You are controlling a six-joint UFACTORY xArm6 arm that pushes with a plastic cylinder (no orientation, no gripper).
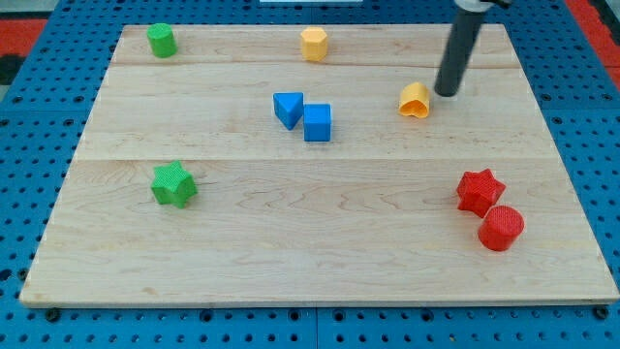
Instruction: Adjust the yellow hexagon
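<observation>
1. Eight blocks sit on the tabletop [320, 242], and my tip [447, 93] is down among the far ones. The end effector is a plain rod with nothing to open or close, and it holds nothing.
2. Nearest the view's bottom, well below my tip and slightly to its right, are two red blocks: one red cylinder [501, 228] touching one red star [480, 191].
3. One green star [173, 184] lies far to my tip's left and lower.
4. Two blue blocks touch each other, left of my tip: one blue cube [318, 123] and one blue triangle [288, 108].
5. One yellow heart [415, 100] sits just left of my tip, apparently not touching.
6. One yellow hexagon [314, 44], the task's block, stands well left of my tip and farther up; one green cylinder [161, 40] is beyond it.
7. I judge the approach step is in hand: the next move calls for travelling left, passing above the heart, to reach the hexagon's side.
</observation>
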